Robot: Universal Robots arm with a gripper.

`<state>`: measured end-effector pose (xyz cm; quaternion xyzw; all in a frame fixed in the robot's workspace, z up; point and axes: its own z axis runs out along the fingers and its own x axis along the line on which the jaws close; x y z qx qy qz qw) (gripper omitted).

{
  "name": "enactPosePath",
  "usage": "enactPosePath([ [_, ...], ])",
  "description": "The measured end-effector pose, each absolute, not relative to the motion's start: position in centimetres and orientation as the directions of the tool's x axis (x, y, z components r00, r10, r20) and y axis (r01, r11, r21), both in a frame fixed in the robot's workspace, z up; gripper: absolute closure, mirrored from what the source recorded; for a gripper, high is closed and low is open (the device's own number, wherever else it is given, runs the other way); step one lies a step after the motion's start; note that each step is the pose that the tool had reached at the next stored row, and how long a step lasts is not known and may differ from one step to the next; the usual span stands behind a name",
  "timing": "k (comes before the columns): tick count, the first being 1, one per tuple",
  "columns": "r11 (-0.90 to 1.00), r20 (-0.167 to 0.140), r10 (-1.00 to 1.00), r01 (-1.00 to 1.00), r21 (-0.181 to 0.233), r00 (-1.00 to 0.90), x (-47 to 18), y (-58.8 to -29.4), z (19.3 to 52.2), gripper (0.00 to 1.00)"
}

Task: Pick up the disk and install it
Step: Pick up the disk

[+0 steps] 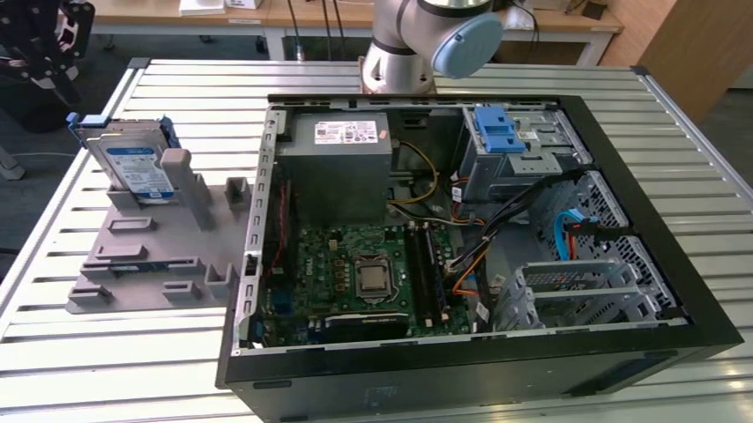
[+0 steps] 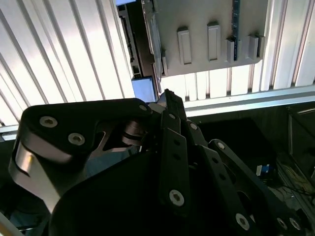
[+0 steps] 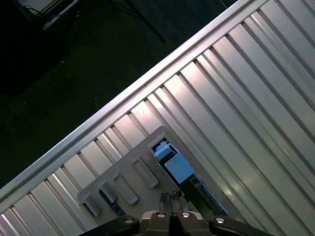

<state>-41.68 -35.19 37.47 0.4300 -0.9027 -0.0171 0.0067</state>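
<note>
On your ribbed metal bench (image 1: 70, 370), beside the open black computer case (image 1: 471, 374), the grey plastic fixture (image 1: 153, 260) holds the blue-framed silver disk (image 1: 132, 167) upright, ungrasped; your black gripper (image 3: 171, 195) hovers above, jaws together, so pickup needs them parted.

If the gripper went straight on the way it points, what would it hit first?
Probably the disk, standing in the grey holder ahead of the gripper in the first wrist view; depth is unclear.

The silver rectangular disk (image 1: 133, 166) carries a white-and-blue label and blue frame; the moulded plastic stand (image 1: 141, 236) is grey.
</note>
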Motion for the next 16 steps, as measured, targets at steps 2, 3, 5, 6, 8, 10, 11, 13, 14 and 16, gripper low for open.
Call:
enactPosePath([
  [2,0.602,-0.003,-0.798,-0.798,0.037,-0.602,-41.68,-35.19,37.45,0.89],
  [3,0.587,-0.003,-0.809,-0.809,0.037,-0.588,-41.68,-35.19,37.44,0.89],
  [5,0.556,-0.003,-0.831,-0.83,0.037,-0.557,-41.68,-35.19,37.43,0.89],
  [6,0.541,-0.003,-0.841,-0.84,0.037,-0.542,-41.68,-35.19,37.42,0.89],
  [8,0.511,-0.003,-0.859,-0.859,0.037,-0.511,-41.68,-35.19,37.4,0.89],
  [10,0.48,-0.003,-0.877,-0.877,0.037,-0.48,-41.68,-35.19,37.38,0.89],
  [11,0.462,-0.003,-0.887,-0.886,0.037,-0.463,-41.68,-35.19,37.37,0.89],
  [13,0.433,-0.003,-0.901,-0.901,0.036,-0.433,-41.68,-35.19,37.35,0.89],
  [14,0.423,-0.003,-0.906,-0.905,0.036,-0.424,-41.68,-35.19,37.35,0.89],
  [16,0.417,-0.003,-0.909,-0.908,0.036,-0.418,-41.68,-35.19,37.35,0.89],
])
